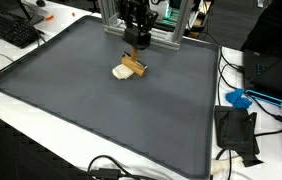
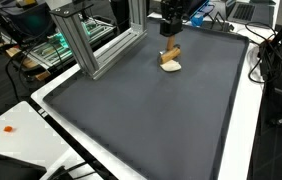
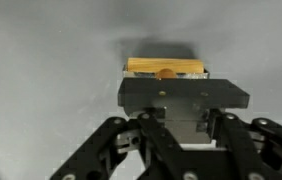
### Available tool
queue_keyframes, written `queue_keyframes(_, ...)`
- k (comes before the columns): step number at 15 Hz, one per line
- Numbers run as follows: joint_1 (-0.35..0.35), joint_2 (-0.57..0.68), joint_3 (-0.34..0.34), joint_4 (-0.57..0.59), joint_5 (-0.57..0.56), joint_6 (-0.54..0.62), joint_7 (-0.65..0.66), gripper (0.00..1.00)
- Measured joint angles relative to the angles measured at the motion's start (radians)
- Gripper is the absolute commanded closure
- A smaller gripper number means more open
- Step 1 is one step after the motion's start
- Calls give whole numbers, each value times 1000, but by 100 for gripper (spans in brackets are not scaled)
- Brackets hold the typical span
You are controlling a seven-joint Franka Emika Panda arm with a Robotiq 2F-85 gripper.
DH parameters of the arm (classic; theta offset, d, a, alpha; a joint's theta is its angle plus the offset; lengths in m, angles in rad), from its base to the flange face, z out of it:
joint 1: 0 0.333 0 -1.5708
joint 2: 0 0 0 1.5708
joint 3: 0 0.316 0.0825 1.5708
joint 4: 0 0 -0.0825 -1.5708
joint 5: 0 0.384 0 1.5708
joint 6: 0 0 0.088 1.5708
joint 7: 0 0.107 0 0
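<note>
Grey all round in an exterior view: the mat carries a wooden block with a handle resting on a pale piece, with the gripper hanging just above. Again in an exterior view, the gripper is over the wooden block, near the mat's far edge. Wrist view: the wooden block peeks out beyond the gripper; fingers apart or together, cannot tell.

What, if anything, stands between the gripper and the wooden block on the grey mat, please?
The block's wooden handle does. In both exterior views the gripper hangs directly over the wooden block with the handle between them. The white piece lies partly under the block on the mat.
</note>
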Motion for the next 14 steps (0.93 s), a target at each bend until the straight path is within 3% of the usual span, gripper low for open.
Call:
queue_keyframes(8,-1,-33,-2,-24,-67,29,-263,78)
queue_keyframes(14,-16,-43,0,-32,-67,40,-617,78)
